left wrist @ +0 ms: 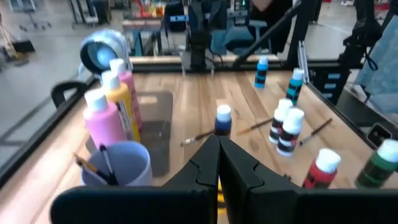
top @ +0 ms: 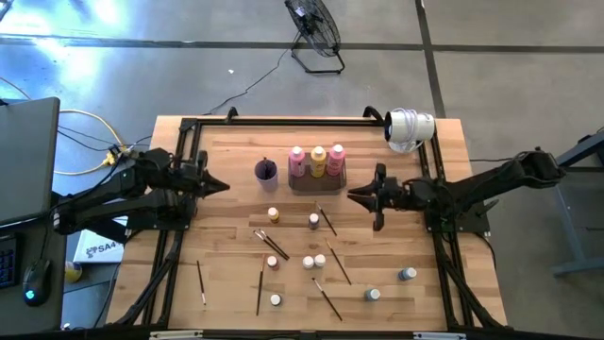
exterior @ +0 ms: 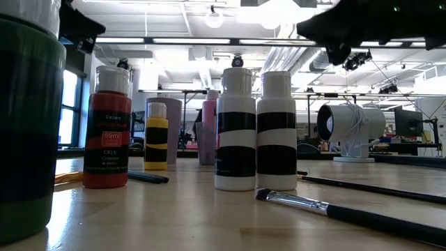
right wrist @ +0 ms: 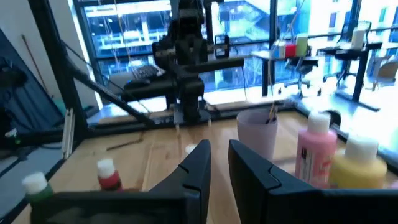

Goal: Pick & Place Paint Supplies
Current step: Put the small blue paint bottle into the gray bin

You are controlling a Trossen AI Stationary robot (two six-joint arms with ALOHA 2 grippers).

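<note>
The right hand [top: 363, 196] is hovering above the worktop [top: 226, 274] with its fingers slightly parted around nothing, just beside the dark tray [top: 304, 182] holding three tall paint bottles [top: 317, 159]. The next pick is probably best made by dropping straight over one small bottle [top: 314, 221] or brush [top: 326, 220] just below it, approaching square so neighbours stay upright. Across the worktop, the left hand [top: 223, 185] is waiting clenched and empty near the purple cup [top: 265, 171].

pink bottle [top: 296, 161], yellow bottle [top: 318, 160], purple cup [top: 265, 171]
</note>
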